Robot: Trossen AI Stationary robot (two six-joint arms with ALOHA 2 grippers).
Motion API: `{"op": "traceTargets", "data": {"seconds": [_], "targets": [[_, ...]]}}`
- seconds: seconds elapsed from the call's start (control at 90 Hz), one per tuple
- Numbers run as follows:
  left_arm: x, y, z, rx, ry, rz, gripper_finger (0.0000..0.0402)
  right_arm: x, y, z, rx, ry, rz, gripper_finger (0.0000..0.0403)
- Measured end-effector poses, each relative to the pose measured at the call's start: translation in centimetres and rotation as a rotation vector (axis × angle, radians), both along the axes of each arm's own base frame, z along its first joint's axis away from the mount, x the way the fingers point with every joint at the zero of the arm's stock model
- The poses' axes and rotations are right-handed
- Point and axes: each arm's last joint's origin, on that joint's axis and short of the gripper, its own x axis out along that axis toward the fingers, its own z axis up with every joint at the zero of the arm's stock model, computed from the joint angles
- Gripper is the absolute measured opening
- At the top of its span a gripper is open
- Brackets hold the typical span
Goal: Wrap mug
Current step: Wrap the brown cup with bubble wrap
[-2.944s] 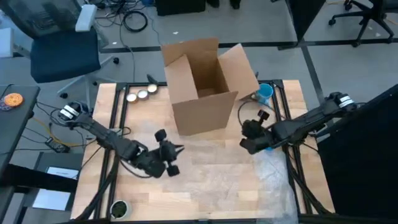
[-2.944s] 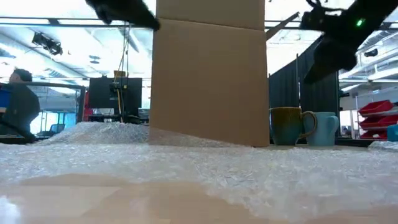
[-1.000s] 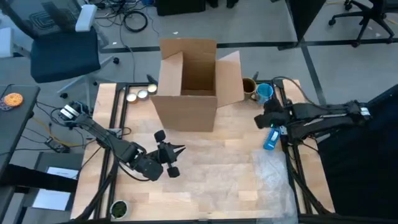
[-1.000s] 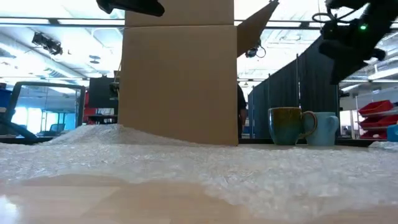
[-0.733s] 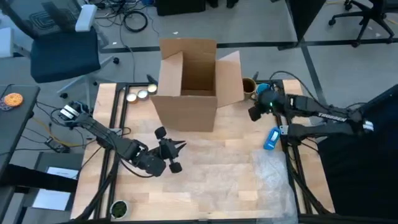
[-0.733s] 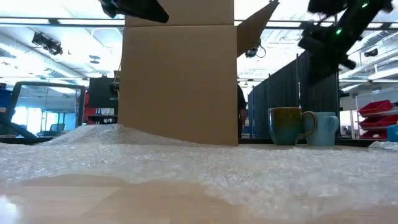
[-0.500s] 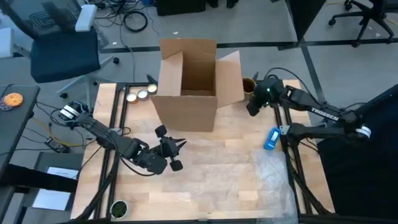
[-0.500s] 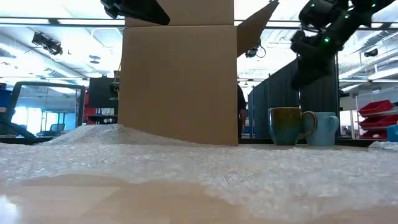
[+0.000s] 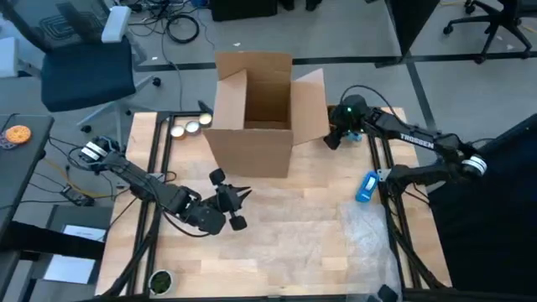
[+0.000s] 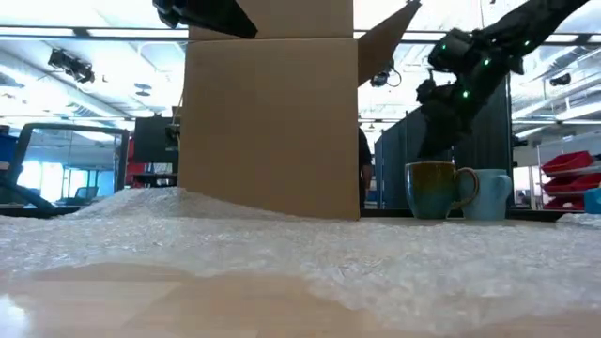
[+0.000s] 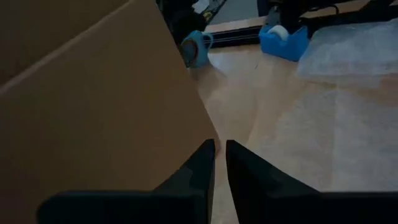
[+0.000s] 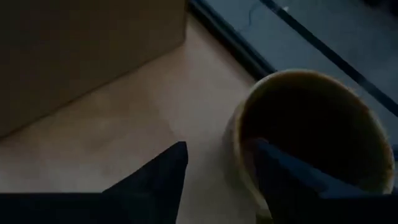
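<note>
Near the bench's far right corner, just past the open cardboard box point(image 9: 267, 109), I hold my right pincer point(image 12: 214, 168) above the olive-brown mug point(image 12: 311, 134), fingers spread across its rim, one inside and one outside, so I can lift it by the wall. A blue mug point(image 10: 489, 194) stands beside it. My left pincer point(image 9: 237, 201) waits, fingers nearly together, left of the bubble wrap point(image 10: 282, 249), where I judge the mug belongs.

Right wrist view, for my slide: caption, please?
Open right end effector straddling the brown mug's rim beside the cardboard box.
</note>
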Motion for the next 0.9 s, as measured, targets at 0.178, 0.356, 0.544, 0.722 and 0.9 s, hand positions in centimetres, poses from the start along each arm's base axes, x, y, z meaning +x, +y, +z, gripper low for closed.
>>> {"op": "traceTargets", "data": {"seconds": [0.178,0.356,0.544,0.722,0.9], "targets": [[0.0,0.0,0.0,-0.003,-0.002,0.001,0.0026,0.2,-0.8,-1.2,0.036,0.034,-0.013,0.0167],[0.0,0.0,0.0,-0.006,-0.004,0.002,0.0026,0.7,-1.5,-2.2,0.049,0.049,-0.02,0.0161],[0.0,0.0,0.0,-0.004,-0.002,0.001,0.0026,1.0,-1.8,-2.7,0.013,0.1,0.042,0.0119],[0.0,0.0,0.0,-0.001,-0.001,0.0,0.0026,1.1,-1.7,-2.7,-0.011,0.117,0.077,0.0035],[0.0,0.0,0.0,0.017,0.009,-0.006,0.0026,1.4,-1.4,-2.7,-0.003,0.11,0.09,0.0017]]}}
